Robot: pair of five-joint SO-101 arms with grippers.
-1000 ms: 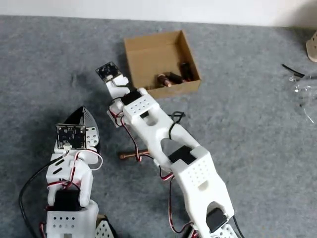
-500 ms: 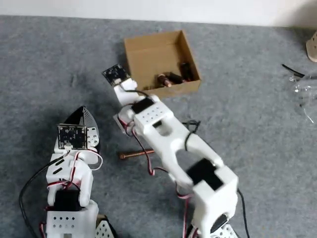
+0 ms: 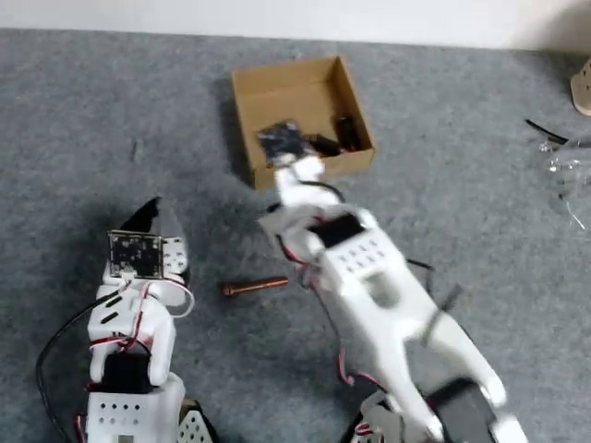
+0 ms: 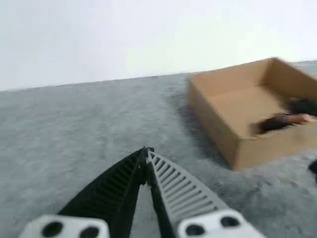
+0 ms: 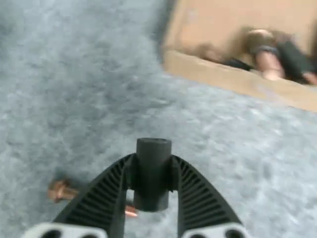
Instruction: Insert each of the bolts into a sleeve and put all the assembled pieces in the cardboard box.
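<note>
A copper bolt [image 3: 255, 287] lies on the grey carpet between the two arms; part of the bolt [image 5: 59, 190] shows behind my right gripper. My right gripper [image 5: 151, 171] is shut on a black sleeve [image 5: 152, 171], held upright above the carpet just short of the cardboard box [image 5: 233, 79]. The cardboard box [image 3: 268, 97] holds assembled dark pieces [image 3: 337, 137], also visible as pieces [image 5: 277, 57]. My left gripper [image 4: 146, 158] is shut with nothing in it, low over the carpet, left of the box [image 4: 218, 106].
Clear plastic and a black cable [image 3: 559, 148] lie at the far right. A pale wall runs along the back edge. Open carpet surrounds the bolt and lies left of the box.
The right arm swung to the right and toward the box's front wall, carrying the sleeve. The left arm stayed still. The bolt has not moved.
</note>
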